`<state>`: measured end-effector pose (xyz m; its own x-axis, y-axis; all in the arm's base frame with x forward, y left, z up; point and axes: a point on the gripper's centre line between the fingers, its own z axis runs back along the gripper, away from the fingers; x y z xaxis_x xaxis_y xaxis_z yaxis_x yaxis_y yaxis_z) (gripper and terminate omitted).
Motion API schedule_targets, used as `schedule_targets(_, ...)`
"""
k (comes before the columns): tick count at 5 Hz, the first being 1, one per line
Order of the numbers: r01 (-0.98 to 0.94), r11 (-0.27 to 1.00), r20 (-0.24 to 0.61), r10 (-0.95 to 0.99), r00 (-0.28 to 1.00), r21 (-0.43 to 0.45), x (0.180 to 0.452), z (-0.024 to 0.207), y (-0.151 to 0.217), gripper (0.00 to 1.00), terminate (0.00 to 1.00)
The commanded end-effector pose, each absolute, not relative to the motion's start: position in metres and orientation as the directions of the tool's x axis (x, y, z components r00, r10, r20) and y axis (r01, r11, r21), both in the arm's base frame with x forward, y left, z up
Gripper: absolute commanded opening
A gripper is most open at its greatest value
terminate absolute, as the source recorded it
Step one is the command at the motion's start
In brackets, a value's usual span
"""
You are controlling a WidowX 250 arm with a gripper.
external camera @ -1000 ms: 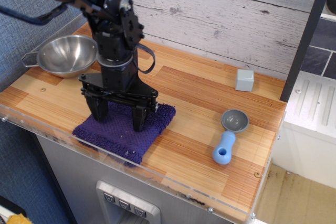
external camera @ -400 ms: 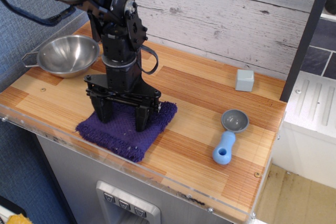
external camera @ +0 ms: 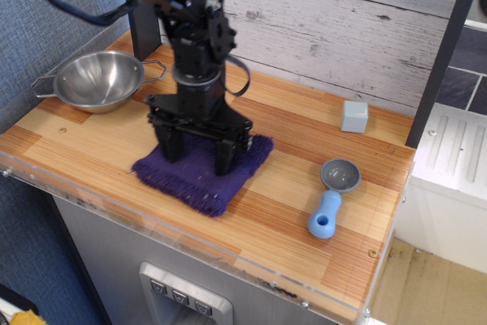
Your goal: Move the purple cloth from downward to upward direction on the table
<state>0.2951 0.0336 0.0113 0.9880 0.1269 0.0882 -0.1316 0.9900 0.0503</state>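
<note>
The purple cloth [external camera: 199,176] lies flat on the wooden table [external camera: 274,211], a little back from the clear front edge. My black gripper [external camera: 198,159] points straight down onto the cloth. Its two fingers are spread wide, and both fingertips [external camera: 223,166] press on the cloth's top surface. The arm hides the back middle of the cloth.
A steel bowl [external camera: 95,80] stands at the back left. A small grey block [external camera: 354,116] sits at the back right near the plank wall. A blue scoop with a grey cup [external camera: 332,196] lies at the right. A white appliance stands beyond the table's right edge.
The gripper has slid back and to the right, dragging the cloth with it. The cloth's front corner has come away from the table's clear front edge.
</note>
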Motion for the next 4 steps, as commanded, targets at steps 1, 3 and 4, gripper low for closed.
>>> schedule_targets(1,-0.121,0.992,0.087,0.117,0.989,0.044,0.329,0.006,0.014,1.0,0.0)
schedule_targets(3,-0.123,0.992,0.127,0.122,0.984,-0.005,0.359,0.011,0.011,1.0,0.0)
schedule_targets(4,-0.114,0.993,0.134,0.116,0.984,-0.02,0.364,0.011,0.012,1.0,0.0)
